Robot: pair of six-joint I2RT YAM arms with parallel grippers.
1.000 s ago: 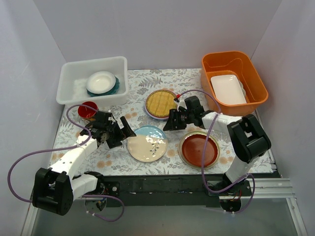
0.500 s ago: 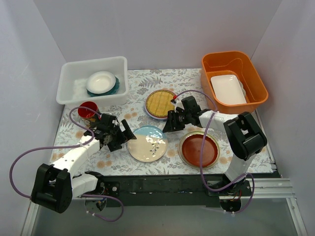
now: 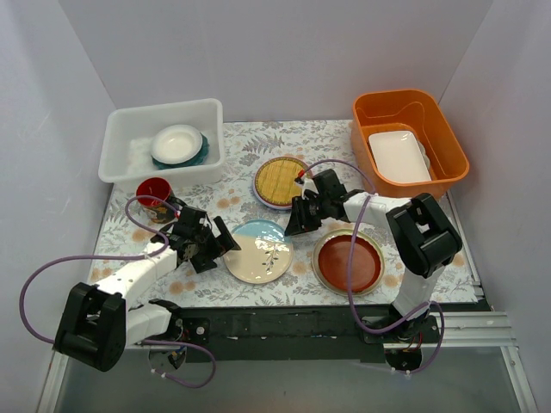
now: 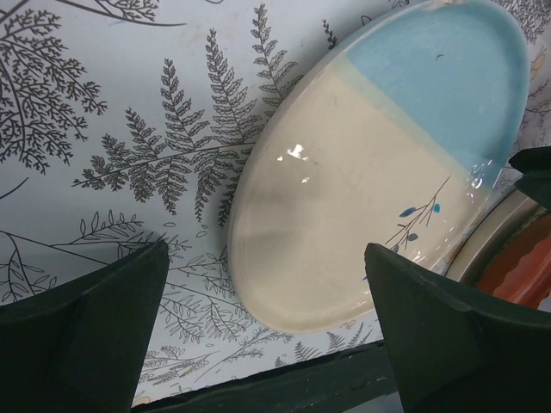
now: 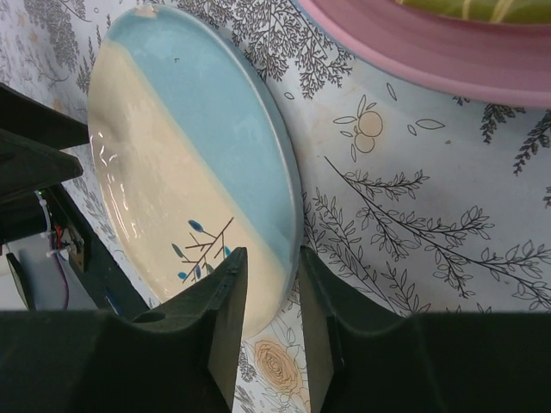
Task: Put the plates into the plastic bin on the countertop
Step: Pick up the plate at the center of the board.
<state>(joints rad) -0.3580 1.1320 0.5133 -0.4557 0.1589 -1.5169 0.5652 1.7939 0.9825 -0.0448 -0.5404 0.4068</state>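
Fingers [image 5: 215, 344] of right gripper [image 5: 271, 258] are narrowing onto cream-and-blue plate [image 5: 172, 155] rim, pinch unconfirmed; those of left gripper [image 4: 265, 254] are hanging spread. Transfer to plastic bin [image 3: 159, 175] is nearing.

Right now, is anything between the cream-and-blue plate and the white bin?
Nothing sits squarely on the line: bare countertop runs from the cream-and-blue plate to the plastic bin. Close beside it, the open left gripper sits at the plate's left edge, and a red mug stands before the bin's near wall.
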